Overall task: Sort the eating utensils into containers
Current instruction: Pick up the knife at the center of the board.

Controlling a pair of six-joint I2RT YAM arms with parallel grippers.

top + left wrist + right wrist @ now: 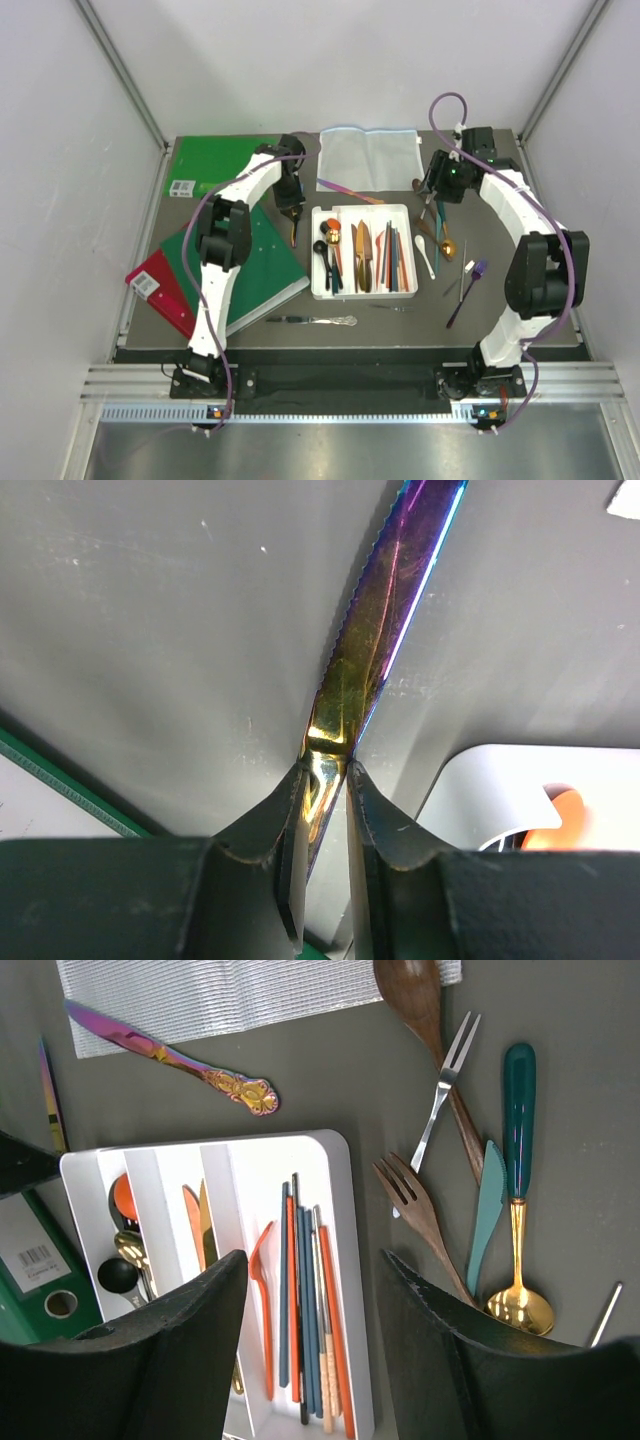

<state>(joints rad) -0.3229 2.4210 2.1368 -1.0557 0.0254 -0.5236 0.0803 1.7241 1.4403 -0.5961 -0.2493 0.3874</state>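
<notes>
My left gripper (292, 213) (327, 772) is shut on an iridescent serrated knife (385, 610) (293, 233), just left of the white compartment tray (362, 209) (470, 780). The tray holds spoons, knives, an orange fork and several chopsticks (310, 1310). My right gripper (432, 207) (312, 1257) stands open and empty above the tray's right edge (350, 1290). On the mat right of the tray lie a wooden fork (420, 1210), a silver two-tine fork (440, 1090), a teal knife (487, 1210), a teal-handled gold spoon (518, 1160) and a wooden spoon (420, 1000).
Green books (250, 260) and a red folder (160, 290) lie at the left. A pale cloth (368, 158) lies behind the tray, an iridescent utensil (165, 1055) at its edge. A silver knife (312, 320), a white spoon (425, 255) and a purple spoon (467, 292) lie nearer the front.
</notes>
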